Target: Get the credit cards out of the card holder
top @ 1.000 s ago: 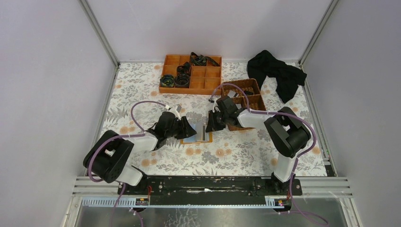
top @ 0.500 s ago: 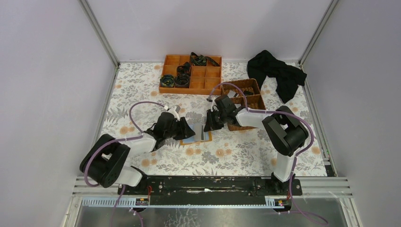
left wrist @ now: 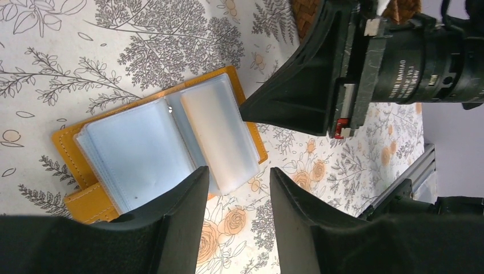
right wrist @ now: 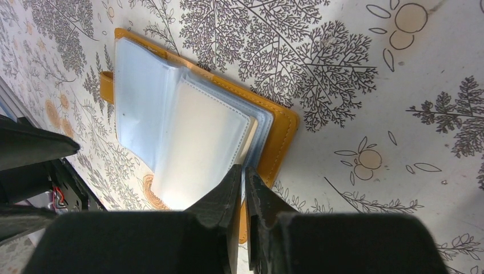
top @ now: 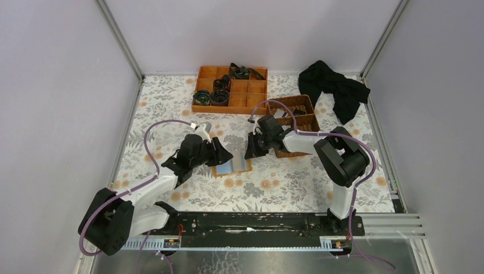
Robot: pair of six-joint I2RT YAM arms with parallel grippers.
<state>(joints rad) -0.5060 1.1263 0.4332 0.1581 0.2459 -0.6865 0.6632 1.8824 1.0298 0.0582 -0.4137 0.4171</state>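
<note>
**Top external view.** The small flat orange-tan bifold card holder point(top: 231, 167) is lying open, pale blue-grey inside up, on the floral-printed counter point(top: 285, 185) between the two arms. The left tool point(top: 221, 155) is hanging at its left edge. The right tool point(top: 250, 153) is meeting its right edge. The left arm is reaching forward and inward, low over the counter. The right arm is bending at the elbow and pointing leftward, with the wrist tilting down.

**Left wrist view.** The left tool point(left wrist: 235, 188) is standing spread, with nothing between its fingers, over one long edge of the card holder point(left wrist: 142, 151). It cannot be told whether either finger is touching the leaf. For a clean extraction, this tool should probably be pressing the free leaf flat, so that the card holder is not dragging along with the pull.

**Right wrist view.** The right tool point(right wrist: 242, 174) is pinching almost fully together at the free edge of the uppermost clear plastic sleeve point(right wrist: 200, 142). It cannot be told whether a card or only the film is lying between the fingers. The grip should be taking the card edge alone. The pull should be running slowly, in line with the pocket opening. If the whole card holder point(right wrist: 274, 142) is lifting, the grip is likely catching the sleeve as well
</note>
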